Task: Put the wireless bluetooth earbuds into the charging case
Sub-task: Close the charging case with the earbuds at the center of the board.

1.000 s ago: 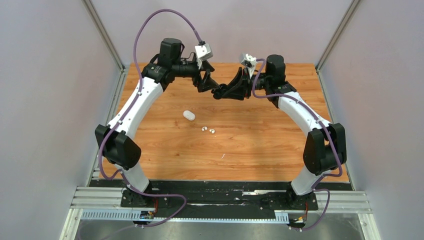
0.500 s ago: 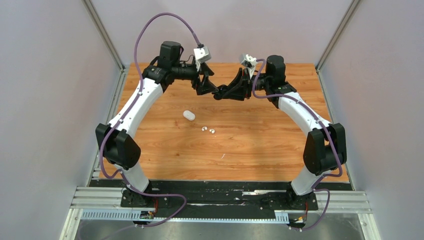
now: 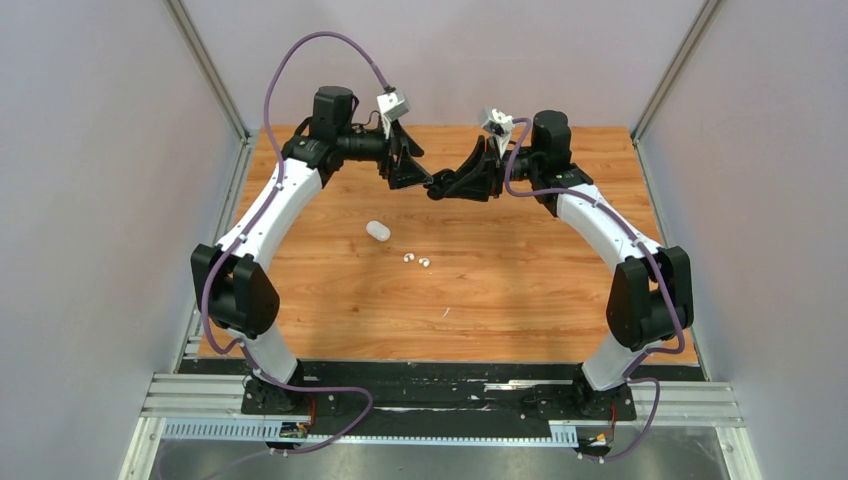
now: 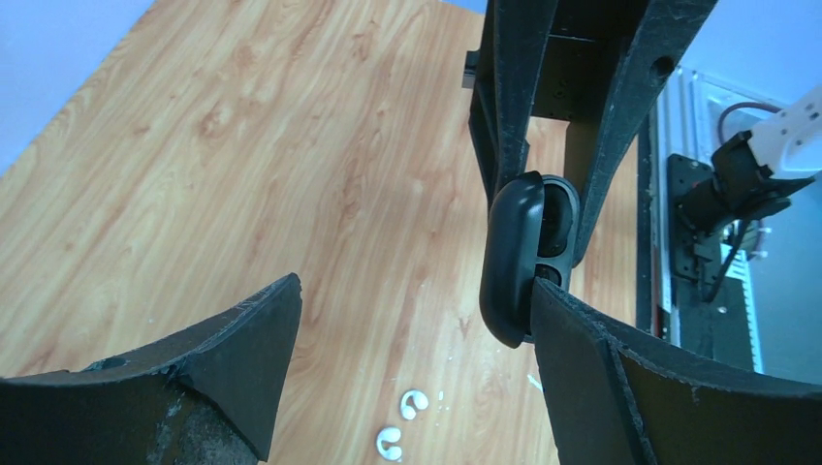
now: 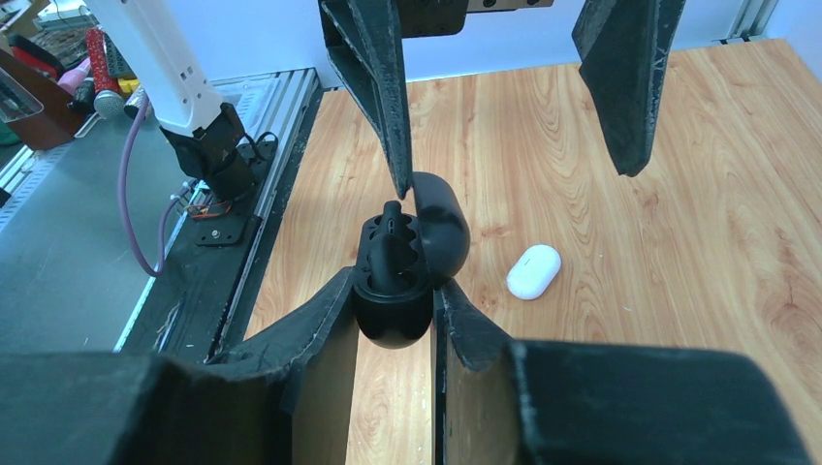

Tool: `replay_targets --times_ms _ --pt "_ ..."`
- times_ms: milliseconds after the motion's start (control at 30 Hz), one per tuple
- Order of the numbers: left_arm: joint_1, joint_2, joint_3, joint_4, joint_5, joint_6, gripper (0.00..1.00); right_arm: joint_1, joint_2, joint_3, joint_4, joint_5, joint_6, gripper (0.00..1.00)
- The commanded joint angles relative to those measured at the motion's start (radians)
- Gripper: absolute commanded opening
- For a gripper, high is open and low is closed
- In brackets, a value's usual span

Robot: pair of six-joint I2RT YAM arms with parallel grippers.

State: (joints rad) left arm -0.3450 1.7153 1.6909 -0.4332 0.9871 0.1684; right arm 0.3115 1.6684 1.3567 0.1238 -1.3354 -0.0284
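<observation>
1. Black case (image 5: 390, 325) is clamped between the right gripper's (image 5: 393, 291) fingers. It is held above the table (image 3: 520, 290) at the far middle, with its lid (image 5: 442, 228) swung open.
2. Dark shapes fill the wells inside the case. They look like black buds (image 5: 392, 237), though black on black I cannot tell for sure.
3. Left gripper (image 4: 412, 295) faces the case from the other side, its jaws spread wide with nothing between them.
4. In the right wrist view, one of the left gripper's fingers (image 5: 373, 87) comes down to the edge of the lid. It is either touching it or just short of it; I cannot tell which.
5. Two white buds (image 3: 408, 257) lie side by side on the wood near the middle of the table. They are well apart from both grippers and nearer the bases.
6. White case (image 3: 377, 231) lies shut on the table, just left of the white buds and a little farther back, not touching them.
</observation>
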Motion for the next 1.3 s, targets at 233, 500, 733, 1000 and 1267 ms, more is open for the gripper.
replay_targets --times_ms 233,500,733,1000,1267 --pt "0.005 -0.046 -0.013 0.059 0.125 -0.054 0.92 0.002 -0.030 0.008 0.030 -0.021 -0.005 0.01" --pt "0.000 -0.044 -0.012 0.014 0.033 0.031 0.93 0.002 -0.021 0.019 0.034 -0.024 0.003 0.01" --pt "-0.004 -0.041 -0.010 0.002 -0.011 0.080 0.94 0.002 -0.013 0.025 0.036 -0.022 0.011 0.01" --pt "-0.006 -0.066 -0.030 0.065 -0.005 0.019 0.94 0.001 -0.003 0.028 0.036 -0.020 0.018 0.01" --pt "-0.005 -0.095 -0.065 0.200 0.043 -0.114 0.96 0.001 0.002 0.025 0.037 -0.019 0.019 0.01"
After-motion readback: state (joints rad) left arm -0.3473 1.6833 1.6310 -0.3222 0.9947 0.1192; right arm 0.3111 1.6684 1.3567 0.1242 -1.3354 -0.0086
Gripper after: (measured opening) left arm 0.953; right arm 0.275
